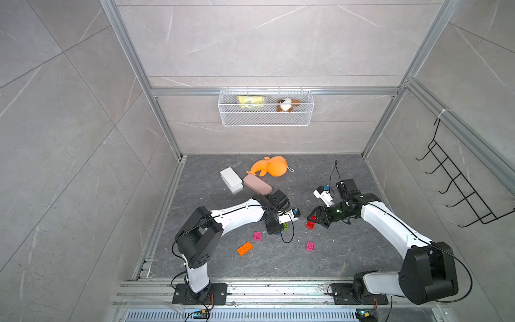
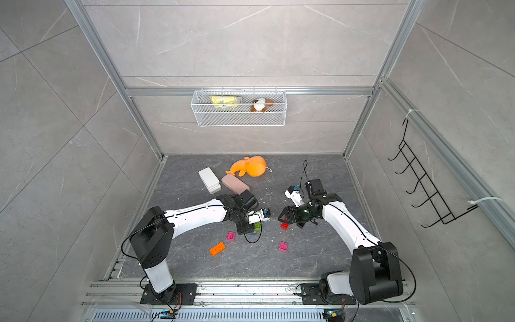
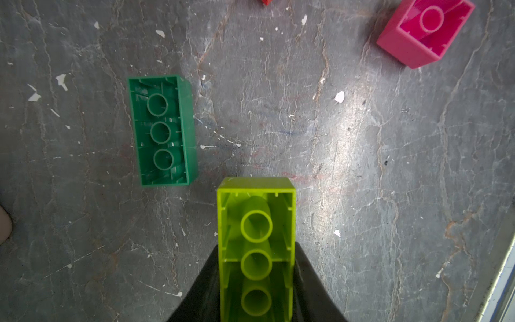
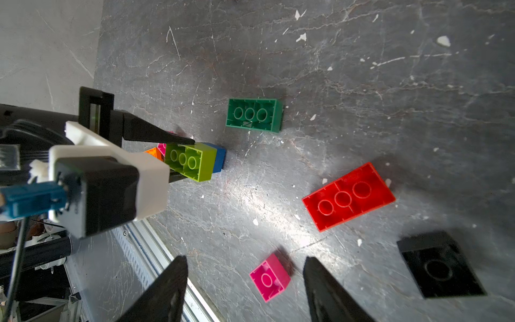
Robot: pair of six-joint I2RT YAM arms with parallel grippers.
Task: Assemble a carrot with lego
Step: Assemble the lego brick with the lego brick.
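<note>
Dark stone tabletop [image 1: 250, 267], lower centre of a top view: left gripper [image 3: 255, 248] clamps a lime green brick [image 3: 256, 206] just below frame centre; right gripper [image 4: 245, 260], jaws half parted and empty, hangs beside a red brick [image 1: 310, 224] further right in frame. An orange brick [image 1: 245, 248] lies lower left.

**Twin arms.** The left arm [image 1: 237, 214] and the right arm [image 1: 390, 225] share white moulded link shells and boxy black joint housings [image 1: 199, 239]. The left housing is pierced by a cluster of small round holes. Each arm is mounted on a flat black base plate [image 1: 220, 297] with screws, at the near edge. Thin black cables [image 1: 288, 240] loop beside the links. Each wrist bears a white bracket with a black camera block [image 4: 97, 189] and a blue connector [image 4: 30, 199]. Tapered black fingers [image 4: 164, 292] end each arm.
</note>
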